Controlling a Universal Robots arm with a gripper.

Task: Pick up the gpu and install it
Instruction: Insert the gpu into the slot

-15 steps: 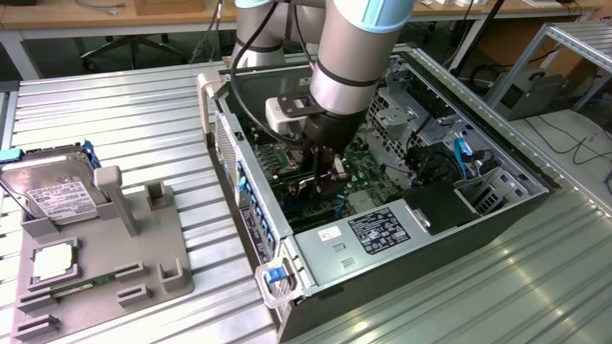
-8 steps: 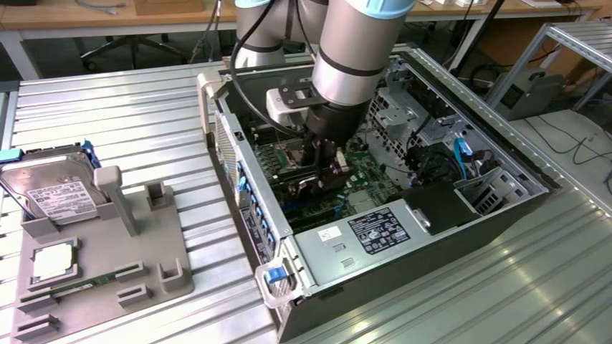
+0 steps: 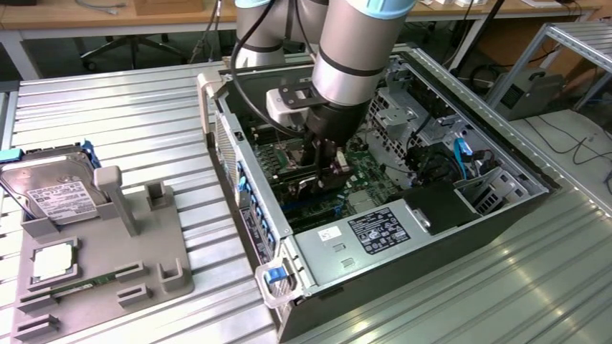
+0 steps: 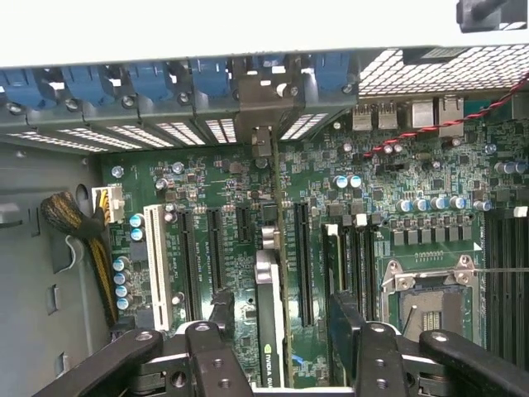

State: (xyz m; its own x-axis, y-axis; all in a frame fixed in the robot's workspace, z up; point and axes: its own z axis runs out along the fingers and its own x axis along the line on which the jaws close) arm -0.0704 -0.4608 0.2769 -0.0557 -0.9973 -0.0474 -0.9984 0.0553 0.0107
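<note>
The gripper [image 4: 282,321] is deep inside the computer case [image 3: 497,168] with its fingers [image 4: 221,310] spread wide. They have hold of nothing: the gpu [image 4: 269,356] stands on edge between them, and a strip of bare motherboard [image 4: 397,190] shows on either side of it. The card stands upright along one of the long slots, and its metal bracket [image 4: 263,141] reaches the rear wall under the row of blue clips [image 4: 149,83]. The step in hand looks like seating the card and letting go. Doing that well would mean keeping both fingers off the card's faces so it is not tipped, keeping the wrist square over the slot, and checking that the bracket sits flush in its rear opening. The card's lower edge is hidden under the card itself, so I cannot tell whether it is pushed fully home. The lower ends of the fingers are cut off from sight. In the exterior view the arm [image 3: 349,64] covers the card and its slot.
</note>
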